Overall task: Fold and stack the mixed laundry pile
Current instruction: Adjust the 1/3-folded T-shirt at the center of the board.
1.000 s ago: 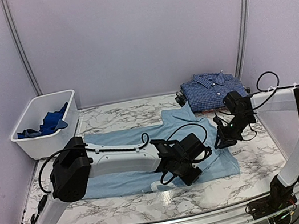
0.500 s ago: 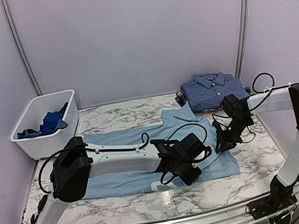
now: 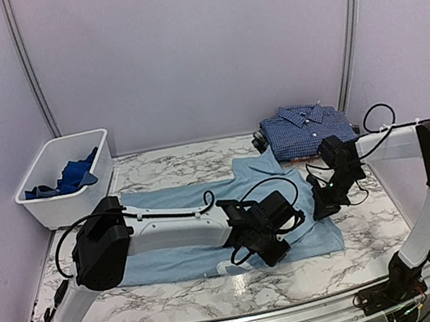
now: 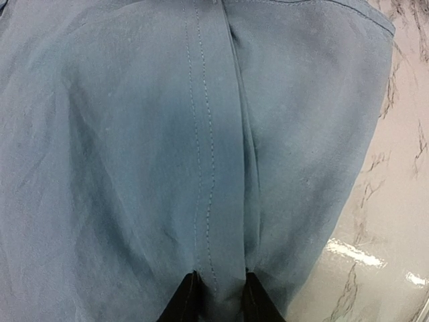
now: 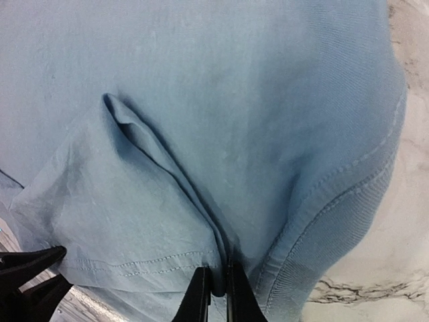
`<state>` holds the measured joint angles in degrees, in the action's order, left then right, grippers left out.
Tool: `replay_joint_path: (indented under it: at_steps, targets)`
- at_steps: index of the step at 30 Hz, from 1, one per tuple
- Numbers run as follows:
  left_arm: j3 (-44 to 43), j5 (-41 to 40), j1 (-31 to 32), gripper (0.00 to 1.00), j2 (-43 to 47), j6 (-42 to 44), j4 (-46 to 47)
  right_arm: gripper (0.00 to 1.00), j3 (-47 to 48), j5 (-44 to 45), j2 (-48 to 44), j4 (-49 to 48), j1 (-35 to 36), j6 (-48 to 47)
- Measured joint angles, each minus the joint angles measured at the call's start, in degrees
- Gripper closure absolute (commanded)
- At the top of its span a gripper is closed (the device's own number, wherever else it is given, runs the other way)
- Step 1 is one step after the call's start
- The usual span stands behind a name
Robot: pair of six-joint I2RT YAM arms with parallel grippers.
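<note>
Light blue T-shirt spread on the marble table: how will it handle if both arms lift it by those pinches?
Likely very floppy: the light blue cloth T-shirt bunches into a ridge between the left fingers. Probably light; thin folds gather at the right fingers. Expect sag between the two pinches, and easy sliding on the glossy marble table.

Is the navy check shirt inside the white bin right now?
No, the navy check shirt lies folded on the table at the far right; the white bin holds a royal blue garment.
</note>
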<state>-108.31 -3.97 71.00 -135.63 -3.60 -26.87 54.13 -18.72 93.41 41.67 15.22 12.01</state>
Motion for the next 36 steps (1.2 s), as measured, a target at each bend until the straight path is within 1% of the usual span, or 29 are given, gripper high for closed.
replay_joint_path:
  at_steps: [3,8,11,14,20,25,31,36]
  targets:
    - [-0.5,-0.2,0.0,0.76,0.0,0.0,-0.4,1.0,0.5,0.0,0.0,0.6,0.0,-0.1]
    - [-1.6,-0.8,0.0,0.82,0.0,0.0,-0.5,1.0,1.4,0.0,-0.1,1.3,0.0,-0.3]
    - [-2.2,-1.2,0.0,0.92,0.0,0.2,-0.6,1.0,1.7,0.0,-0.2,1.5,0.0,-0.3]
    - [-2.5,-1.7,0.0,1.0,0.0,0.2,-0.6,1.0,2.2,0.0,-0.2,2.0,0.0,-0.3]
    - [-2.5,-2.4,0.0,1.0,0.1,0.2,-0.6,1.0,4.2,-0.3,-0.2,2.7,0.0,-0.3]
    - [-2.5,-2.5,-1.5,1.0,1.2,-0.9,-0.7,1.0,8.0,-1.9,-0.2,2.9,0.0,0.0]
    - [-2.5,-2.7,-6.3,1.0,4.0,-1.3,-0.6,1.0,11.8,-4.1,0.5,2.2,0.0,1.4]
    - [-1.4,-3.9,-9.9,1.0,6.0,-1.0,-0.5,1.0,14.9,-5.9,4.0,0.6,0.0,3.1]
